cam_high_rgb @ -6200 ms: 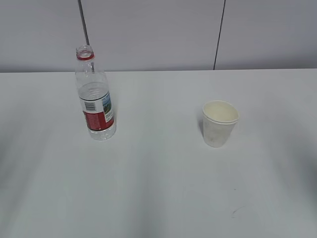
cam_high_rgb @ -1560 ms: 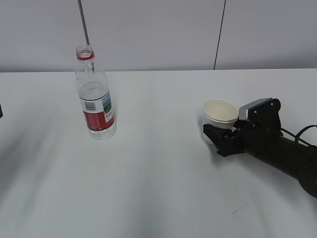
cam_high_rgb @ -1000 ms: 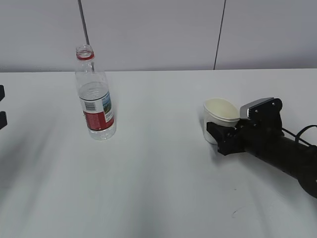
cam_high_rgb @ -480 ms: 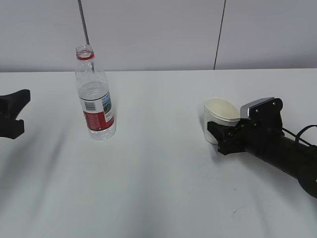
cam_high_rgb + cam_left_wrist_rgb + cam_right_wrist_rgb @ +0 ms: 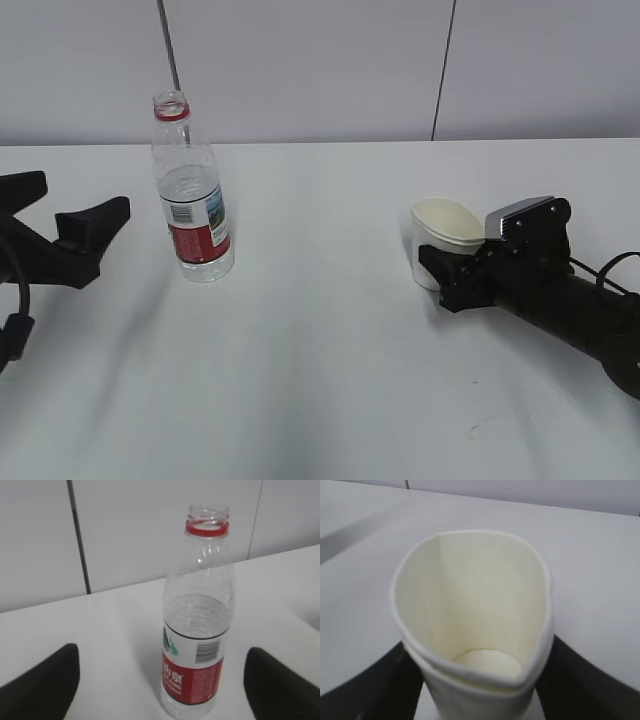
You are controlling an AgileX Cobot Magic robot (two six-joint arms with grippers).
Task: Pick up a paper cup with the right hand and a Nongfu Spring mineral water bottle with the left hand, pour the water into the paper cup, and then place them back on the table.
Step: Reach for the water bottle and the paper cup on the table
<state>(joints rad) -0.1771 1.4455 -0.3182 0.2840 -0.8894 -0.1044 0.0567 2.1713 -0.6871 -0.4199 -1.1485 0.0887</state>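
The Nongfu Spring bottle stands upright and uncapped on the white table, partly filled with water. My left gripper is open, just left of the bottle and not touching it. In the left wrist view the bottle stands ahead, between the wide-apart fingers of the left gripper. My right gripper is shut on the paper cup, which rests on the table. In the right wrist view the cup is squeezed oval between the fingers of the right gripper and is empty inside.
A grey panelled wall rises behind the table's far edge. A small dark scuff mark lies on the table in front of the right arm.
My left gripper has come in from the left edge towards the bottle, still open. My right gripper has stayed shut on the cup, which has not moved.
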